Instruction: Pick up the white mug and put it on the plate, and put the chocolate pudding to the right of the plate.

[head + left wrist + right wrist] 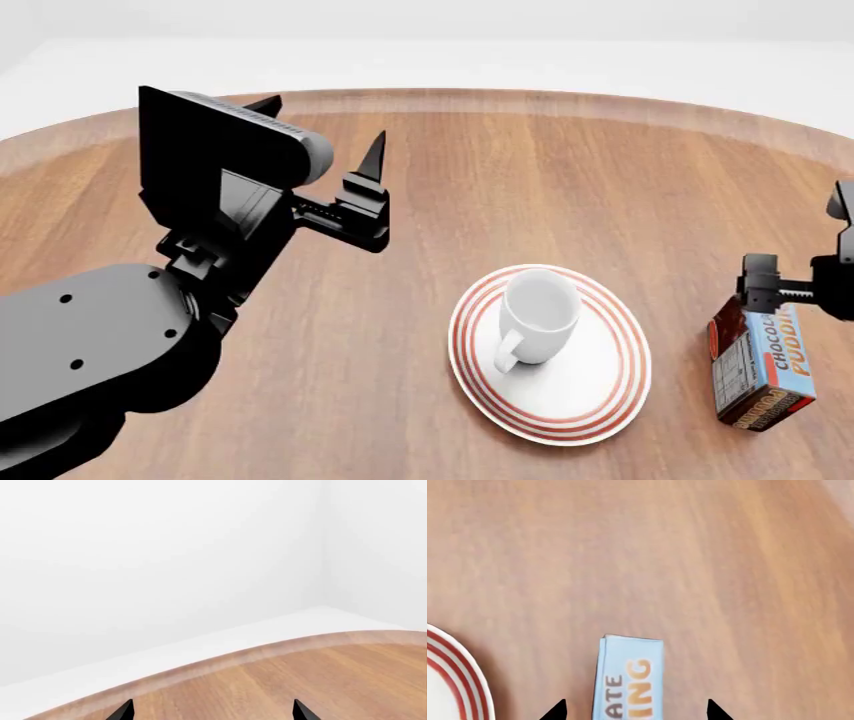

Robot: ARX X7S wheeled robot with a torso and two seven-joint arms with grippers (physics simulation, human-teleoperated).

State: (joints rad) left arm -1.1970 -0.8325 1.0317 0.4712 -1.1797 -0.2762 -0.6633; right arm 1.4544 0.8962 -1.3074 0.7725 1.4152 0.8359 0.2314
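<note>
Straddling chocolate pudding (628,680): right tool (635,711), spread, apart.

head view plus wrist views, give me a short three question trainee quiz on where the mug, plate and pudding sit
1. True or false: the glossy white ceramic mug stands upright on the round red-ringed white plate.
2. The small brown and light blue chocolate pudding carton lies on which side of the plate in the head view? A left, B right, C on top
3. Fill in: the right end effector has its fingertips ____ around the carton.

Key: 1 true; 2 B; 3 open
</note>
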